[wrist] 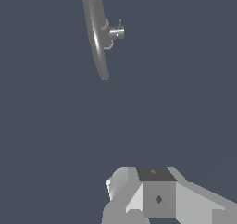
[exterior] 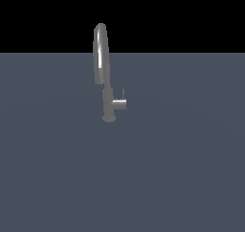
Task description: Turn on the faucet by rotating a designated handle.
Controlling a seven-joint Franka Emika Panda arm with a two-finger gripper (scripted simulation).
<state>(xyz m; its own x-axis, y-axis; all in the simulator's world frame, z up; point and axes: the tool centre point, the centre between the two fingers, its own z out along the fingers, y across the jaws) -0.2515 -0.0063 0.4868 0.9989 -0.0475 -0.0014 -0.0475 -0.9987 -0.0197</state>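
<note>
Upright faucet (exterior: 108,99), stub toward exterior view's right, thin handle (exterior: 123,94) vertical, hand (wrist: 157,195) state unclear

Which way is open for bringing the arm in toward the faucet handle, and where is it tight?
The grey surface is bare in front of the faucet and to both sides of it in the exterior view. The only tight spot is at the handle: the thin lever rises from the side stub close beside the body, below the arched spout.
</note>
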